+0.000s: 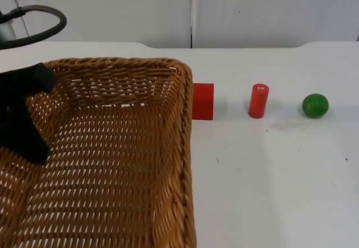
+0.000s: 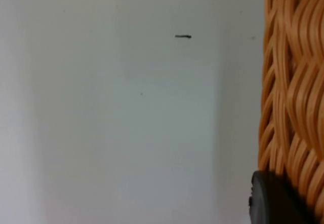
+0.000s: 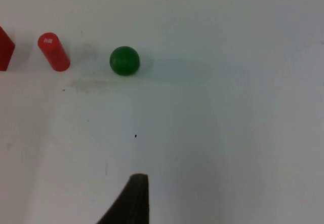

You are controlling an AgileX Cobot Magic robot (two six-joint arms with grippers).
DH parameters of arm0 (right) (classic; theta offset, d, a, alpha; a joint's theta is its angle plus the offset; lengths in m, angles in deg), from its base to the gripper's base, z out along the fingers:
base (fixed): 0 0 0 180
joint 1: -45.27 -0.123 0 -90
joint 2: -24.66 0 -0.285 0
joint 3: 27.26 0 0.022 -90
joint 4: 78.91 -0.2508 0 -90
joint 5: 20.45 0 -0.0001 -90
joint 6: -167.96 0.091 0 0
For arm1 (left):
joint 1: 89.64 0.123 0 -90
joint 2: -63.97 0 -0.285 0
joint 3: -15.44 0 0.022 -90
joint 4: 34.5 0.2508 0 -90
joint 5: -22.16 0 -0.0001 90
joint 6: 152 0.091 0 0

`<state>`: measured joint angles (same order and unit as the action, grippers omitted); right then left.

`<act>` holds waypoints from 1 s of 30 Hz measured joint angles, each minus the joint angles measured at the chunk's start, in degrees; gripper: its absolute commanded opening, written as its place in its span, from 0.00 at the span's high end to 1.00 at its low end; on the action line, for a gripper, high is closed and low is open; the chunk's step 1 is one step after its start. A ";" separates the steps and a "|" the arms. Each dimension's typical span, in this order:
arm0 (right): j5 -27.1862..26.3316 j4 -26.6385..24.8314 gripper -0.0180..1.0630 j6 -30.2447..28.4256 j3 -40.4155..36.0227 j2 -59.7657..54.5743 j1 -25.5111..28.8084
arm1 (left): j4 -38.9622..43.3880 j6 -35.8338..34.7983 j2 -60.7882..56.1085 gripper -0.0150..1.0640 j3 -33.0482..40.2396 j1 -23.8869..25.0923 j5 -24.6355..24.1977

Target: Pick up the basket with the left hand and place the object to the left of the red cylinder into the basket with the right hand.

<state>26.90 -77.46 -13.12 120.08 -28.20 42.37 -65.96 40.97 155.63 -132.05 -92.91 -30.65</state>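
**Basket held at the left, red block waiting beside its rim**

The basket is woven of tan wicker, rectangular, with a thick plaited rim and an open lattice floor. It takes up the left side of the worktop in the top view. Its right rim stands just in front of a red block, partly covering the block's left edge. The block is a plain bright red cuboid. To its right, apart from it, stands the red cylinder, upright with a small white mark on its top. Farther right again sits a green ball. All three lie in a row toward the worktop's far edge.

In front of that row, the right half of the worktop lies open and white to its near and right edges.

The left pincer reaches over the basket's left wall. In the left wrist view a black fingertip lies against the wicker weave, gripping the rim. The right pincer hangs above the open worktop, well apart from the ball; I cannot tell how far it is open.
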 measured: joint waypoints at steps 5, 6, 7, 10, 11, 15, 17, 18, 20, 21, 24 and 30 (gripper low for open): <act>-0.26 -1.07 0.01 -0.80 0.00 0.00 0.00 | 0.60 -1.00 -0.23 0.99 0.00 0.00 -2.03; -0.26 -1.07 0.01 -0.80 0.00 0.00 0.00 | 0.60 -1.00 -0.23 0.99 0.00 0.00 -2.03; -0.26 -1.45 0.01 -1.23 0.00 0.00 0.00 | 1.00 -1.32 -0.50 0.99 0.00 0.00 -2.28; -1.05 -1.45 0.01 -1.73 -0.49 0.00 0.00 | 2.68 -2.06 -1.67 0.99 0.00 0.00 -2.92; -1.05 -1.45 0.01 -1.73 -0.49 0.00 0.00 | 2.68 -2.06 -1.67 0.99 0.00 0.00 -2.92; -1.63 -1.78 0.01 -2.10 -1.12 -0.04 0.00 | 3.61 -2.29 -2.70 0.99 0.00 0.00 -2.92; -1.68 -1.85 0.01 -2.10 -1.12 -0.04 0.00 | 3.65 -2.43 -2.68 0.99 0.00 0.00 -2.95; -1.68 -2.14 0.01 -2.21 -1.12 -0.13 0.00 | 3.91 -2.42 -2.68 0.99 0.00 0.00 -2.95; -1.68 -3.01 0.01 -2.58 -1.12 -0.13 0.00 | 3.91 -2.42 -2.68 0.99 0.00 0.00 -2.95; -1.68 -3.12 0.01 -2.60 -1.12 -0.13 0.00 | 3.91 -2.42 -2.68 0.99 0.00 0.00 -2.95; -1.56 -3.71 0.01 -2.71 -1.12 -0.13 0.00 | 3.91 -2.42 -2.68 0.99 0.00 0.00 -2.95; -0.72 -4.55 0.01 -3.40 -1.12 -0.13 0.00 | 3.91 -2.17 -2.72 0.99 0.00 0.00 -2.95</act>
<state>26.19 -82.01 -16.51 118.96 -28.33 42.37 -62.05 38.81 152.92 -132.05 -92.91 -33.61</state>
